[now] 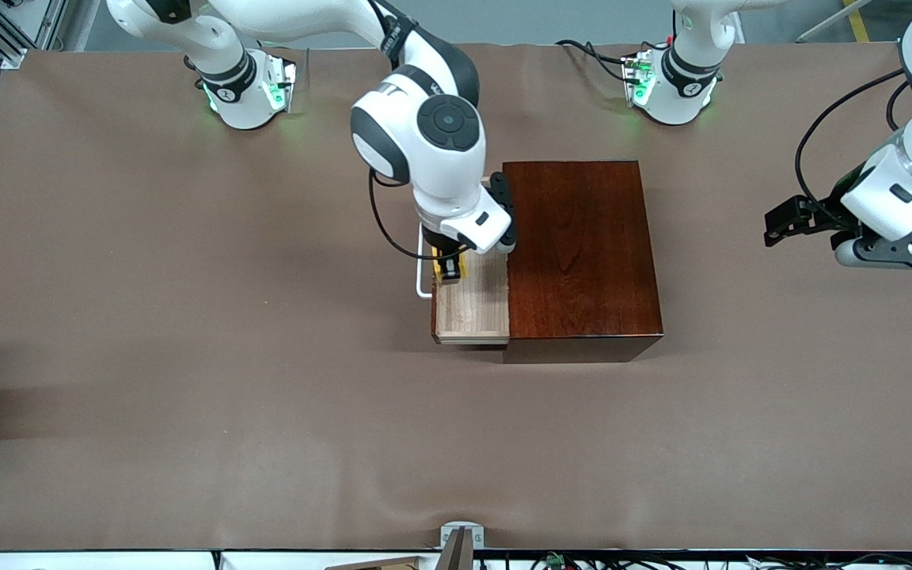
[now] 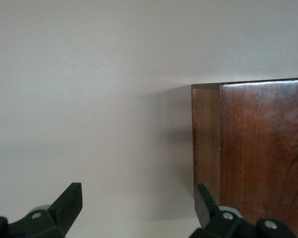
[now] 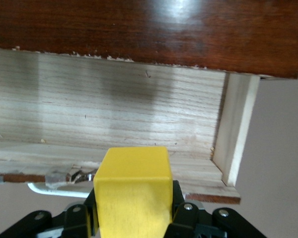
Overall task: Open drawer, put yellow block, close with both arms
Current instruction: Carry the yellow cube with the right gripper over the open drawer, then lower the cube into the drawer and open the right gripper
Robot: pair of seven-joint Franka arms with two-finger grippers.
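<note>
Drawer (image 1: 472,305) pulled out of dark wooden box (image 1: 579,253) toward right arm's end of tabletop (image 1: 187,317), pale floor exposed, white handle (image 1: 423,273) at its front. Right pincer (image 1: 450,267) over drawer, near handle, clamped on yellow block (image 3: 132,191); block between black fingers (image 3: 181,218), above drawer's front edge. Left pincer (image 2: 136,208) spread wide, gripping nothing, waiting above bare tabletop at left arm's end, box corner beside one fingertip in left wrist view.
</note>
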